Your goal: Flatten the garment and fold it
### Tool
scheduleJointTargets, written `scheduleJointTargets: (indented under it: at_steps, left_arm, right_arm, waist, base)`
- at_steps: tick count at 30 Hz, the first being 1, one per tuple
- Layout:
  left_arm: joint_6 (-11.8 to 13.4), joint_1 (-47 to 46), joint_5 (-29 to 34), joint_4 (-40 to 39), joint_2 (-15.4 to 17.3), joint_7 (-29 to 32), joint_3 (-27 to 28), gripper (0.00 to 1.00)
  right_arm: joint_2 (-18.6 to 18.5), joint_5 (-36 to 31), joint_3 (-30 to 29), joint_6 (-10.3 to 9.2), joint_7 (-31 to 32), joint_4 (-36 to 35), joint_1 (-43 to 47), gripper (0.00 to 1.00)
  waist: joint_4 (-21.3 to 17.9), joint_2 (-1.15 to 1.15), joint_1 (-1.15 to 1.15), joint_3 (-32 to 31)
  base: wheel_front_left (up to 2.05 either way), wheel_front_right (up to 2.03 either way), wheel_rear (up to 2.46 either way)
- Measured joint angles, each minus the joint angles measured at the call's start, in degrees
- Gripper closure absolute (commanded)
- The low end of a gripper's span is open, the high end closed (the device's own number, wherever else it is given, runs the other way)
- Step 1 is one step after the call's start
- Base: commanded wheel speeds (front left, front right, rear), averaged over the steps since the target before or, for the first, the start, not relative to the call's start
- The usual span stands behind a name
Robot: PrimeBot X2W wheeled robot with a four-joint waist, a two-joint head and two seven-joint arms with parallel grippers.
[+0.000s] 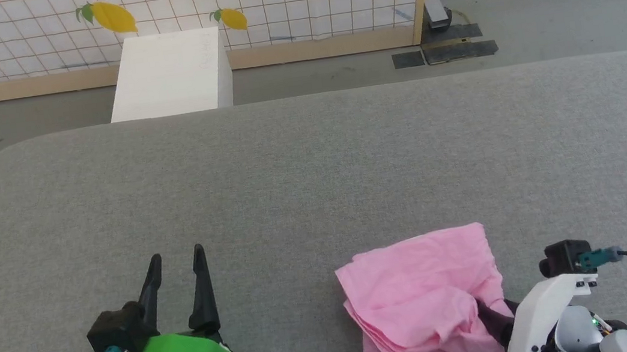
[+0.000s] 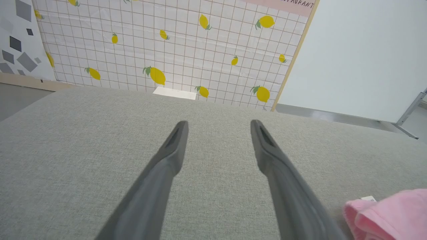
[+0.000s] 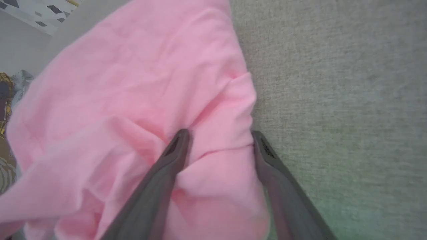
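Left gripper [image 1: 176, 254]: fingers spread, nothing between them, parked over bare grey cushion [image 1: 313, 170], well apart from the cloth.
Garment [image 1: 420, 295]: pink, folded in loose layers on the cushion's near right part.
Right gripper [image 3: 220, 134]: fingers apart, nosed into the garment's right side, a fold bunched between them, not pinched.
Progress: I judge it well along. The garment is already folded into a compact packet, so tidying or a last fold is all that is left to do.
Views: head view buries the right fingers under cloth; right wrist view gives me their gap. Left wrist view catches a small white tag [image 2: 368, 198] at the garment's edge.
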Motion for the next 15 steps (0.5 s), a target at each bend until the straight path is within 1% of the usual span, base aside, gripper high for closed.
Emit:
scheduleJointTargets:
  at_steps: [2, 3, 5, 6, 11, 13, 15]
  left_arm:
    - [-0.1, 0.0, 0.0, 0.3, 0.0, 0.0, -0.1, 0.0]
    - [-0.1, 0.0, 0.0, 0.4, 0.0, 0.0, -0.1, 0.0]
    - [-0.1, 0.0, 0.0, 0.5, -0.1, 0.0, -0.1, 0.0]
    - [-0.1, 0.1, 0.0, 0.5, -0.1, 0.0, -0.1, 0.0]
    - [-0.1, 0.3, 0.0, 0.1, -0.1, 0.0, 0.5, 0.0]
    - [-0.1, 0.6, 0.0, -0.4, -0.2, 0.0, 0.7, 0.0]
    - [-0.1, 0.8, 0.1, -0.9, -0.2, 0.0, 1.2, 0.0]
  right_arm:
    - [-0.2, -0.6, 0.5, -0.01, 1.9, -0.1, -0.4, 0.84]
    - [-0.2, -1.1, 0.6, -0.01, 2.6, -0.3, -0.5, 1.0]
    - [-0.2, -3.3, 1.5, -0.01, 3.3, -1.7, -0.5, 1.0]
    - [-0.1, -5.6, 1.8, -0.01, 3.1, -3.1, -0.5, 1.0]
    - [-0.3, -21.4, 4.5, 0.0, 2.9, -11.5, -2.8, 1.0]
    - [-1.0, -24.8, 6.0, 0.0, 3.3, -13.8, -4.0, 1.0]
    - [-2.6, -26.8, 7.8, 0.01, 4.0, -15.0, -5.3, 1.0]
  waist:
    - [0.3, 0.0, 0.0, -0.2]
    - [0.4, 0.0, 0.0, -0.4]
    - [0.5, 0.0, 0.0, -0.6]
    - [0.5, 0.0, 0.0, -0.8]
    - [-0.6, 0.0, 0.0, -0.9]
    - [-1.4, 0.0, 0.0, -0.9]
    - [-2.7, 0.0, 0.0, -0.7]
  base:
    - [0.0, 0.0, 0.0]
    - [0.0, 0.0, 0.0]
    - [0.0, 0.0, 0.0]
    - [0.0, 0.0, 0.0]
    - [0.0, 0.0, 0.0]
    - [0.0, 0.0, 0.0]
    - [0.0, 0.0, 0.0]
